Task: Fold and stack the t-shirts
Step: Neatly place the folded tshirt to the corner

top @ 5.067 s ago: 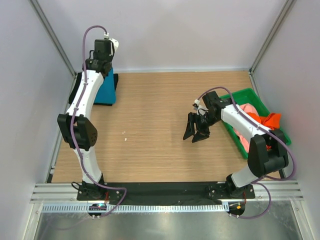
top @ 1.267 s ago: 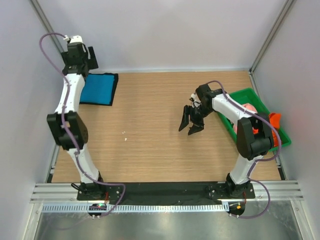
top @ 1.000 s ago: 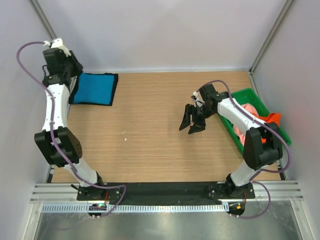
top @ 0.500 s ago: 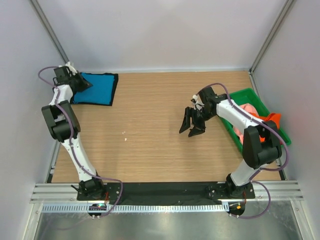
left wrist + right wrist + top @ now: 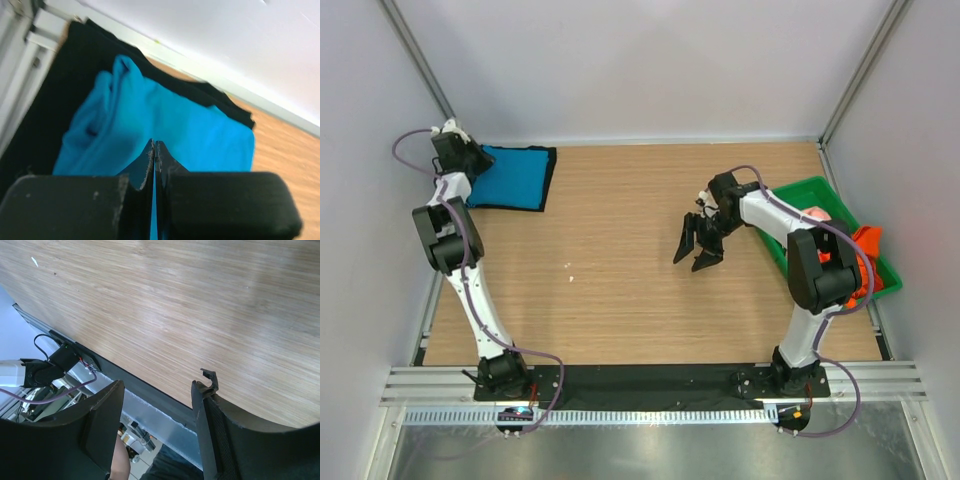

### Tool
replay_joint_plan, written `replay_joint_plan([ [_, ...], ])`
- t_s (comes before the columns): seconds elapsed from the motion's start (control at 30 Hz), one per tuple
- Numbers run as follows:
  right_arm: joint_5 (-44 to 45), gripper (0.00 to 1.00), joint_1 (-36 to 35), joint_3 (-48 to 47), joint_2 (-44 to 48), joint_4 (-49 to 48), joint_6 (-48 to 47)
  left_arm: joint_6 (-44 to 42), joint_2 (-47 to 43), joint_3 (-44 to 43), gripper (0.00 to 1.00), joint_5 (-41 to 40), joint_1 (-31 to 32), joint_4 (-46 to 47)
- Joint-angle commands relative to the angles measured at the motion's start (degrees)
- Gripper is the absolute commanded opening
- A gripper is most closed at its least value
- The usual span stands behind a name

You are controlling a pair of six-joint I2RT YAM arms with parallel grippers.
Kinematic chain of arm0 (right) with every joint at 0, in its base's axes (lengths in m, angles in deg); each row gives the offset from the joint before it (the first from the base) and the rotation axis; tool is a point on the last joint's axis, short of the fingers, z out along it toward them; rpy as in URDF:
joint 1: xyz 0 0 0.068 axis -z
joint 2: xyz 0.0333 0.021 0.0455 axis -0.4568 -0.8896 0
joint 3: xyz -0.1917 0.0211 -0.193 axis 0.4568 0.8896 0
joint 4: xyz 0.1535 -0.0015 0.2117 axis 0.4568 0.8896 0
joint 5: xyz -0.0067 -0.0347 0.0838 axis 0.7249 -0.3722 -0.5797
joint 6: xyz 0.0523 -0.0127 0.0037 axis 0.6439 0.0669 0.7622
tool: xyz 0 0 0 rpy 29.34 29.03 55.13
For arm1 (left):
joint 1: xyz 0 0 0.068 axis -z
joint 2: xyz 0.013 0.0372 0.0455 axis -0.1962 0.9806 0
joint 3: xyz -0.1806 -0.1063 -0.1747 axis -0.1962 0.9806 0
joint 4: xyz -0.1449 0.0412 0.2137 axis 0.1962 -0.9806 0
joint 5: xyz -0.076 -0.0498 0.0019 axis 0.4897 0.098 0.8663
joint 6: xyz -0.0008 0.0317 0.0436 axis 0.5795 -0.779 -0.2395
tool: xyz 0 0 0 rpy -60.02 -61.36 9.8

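Top external view: the left gripper, fingers pressed together on no visible cloth, has dropped to the left edge of the teal-blue t-shirt atop the black t-shirt, likely tidying that stack, while the right gripper hovers spread, well to its right.

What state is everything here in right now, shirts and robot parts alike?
Teal shirt: folded, lying on the black shirt.
Black shirt: flat, under the teal one.
Orange shirt: crumpled, partly over the tray's rim.
Pink shirt: crumpled in the tray.
Tray: holding the two unfolded shirts.
Left end effector: shut, over the teal shirt.
Right end effector: open, empty, above the table.
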Motion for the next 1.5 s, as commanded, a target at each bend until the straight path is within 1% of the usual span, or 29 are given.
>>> replay_joint_plan([
  [0.0, -1.18, 0.63, -0.29, -2.86, -1.08, 0.42, -0.31, 0.29, 2.99, -3.92, 0.0, -4.31, 0.26, 5.95],
  [0.13, -1.09, 0.63, -0.29, -3.48, -2.23, 0.86, -0.75, 0.02, 4.83, -4.8, 0.0, -6.86, 0.52, 8.93],
  [0.3, -0.74, 0.63, -0.37, -3.04, -3.28, 1.04, -1.02, -0.59, 9.75, -11.22, 0.0, -7.92, 0.52, 7.79],
  [0.53, -0.21, 0.63, -0.37, -2.68, -4.25, 1.39, -1.11, -0.68, 10.73, -11.57, 0.0, -9.5, 0.61, 10.87],
  [0.63, -0.13, 0.63, -0.37, -2.68, -4.78, 1.04, -0.76, -0.5, 10.12, -9.91, 0.0, -12.05, 0.61, 12.71],
  [0.77, -0.13, 0.63, -0.37, -3.04, -5.39, 0.95, -0.58, -0.59, 10.2, -10.25, 0.0, -13.37, 0.52, 14.47],
  [0.87, -0.21, 0.63, -0.46, -2.95, -5.83, 0.69, -0.49, -2.26, 13.09, -15.42, 0.0, -13.37, 0.61, 11.23],
  [0.9, -0.13, 0.63, -0.46, -2.95, -6.01, 0.69, -0.4, -2.61, 13.97, -17.35, 0.0, -13.03, 0.52, 8.44],
  [0.97, -0.21, 0.63, -0.46, -2.95, -6.1, 0.51, -0.14, -3.14, 15.21, -21.04, 0.0, -11.79, 0.61, 7.19],
  [1.07, -0.48, 0.63, -0.46, -3.21, -6.01, 0.42, 0.21, -3.58, 16.35, -23.25, 0.0, -11.7, 0.52, 4.64],
  [1.27, -0.83, 0.63, -0.55, -4.09, -4.35, 0.86, 1.09, -2.79, 13.81, -20.19, 0.0, -12.06, 0.61, 1.82],
  [1.33, -0.74, 0.63, -0.55, -4.18, -3.64, 0.86, 1.09, -2.0, 10.66, -16.42, 0.0, -11.97, 0.78, 3.13],
  [1.4, -0.83, 0.63, -0.55, -3.92, -2.59, 0.86, 1.09, -2.0, 8.37, -15.18, 0.0, -12.58, 1.31, 2.79],
  [1.47, -0.83, 0.63, -0.55, -3.04, -1.71, 0.34, 1.18, -2.35, 4.68, -15.09, 0.0, -13.54, 1.92, 0.51],
])
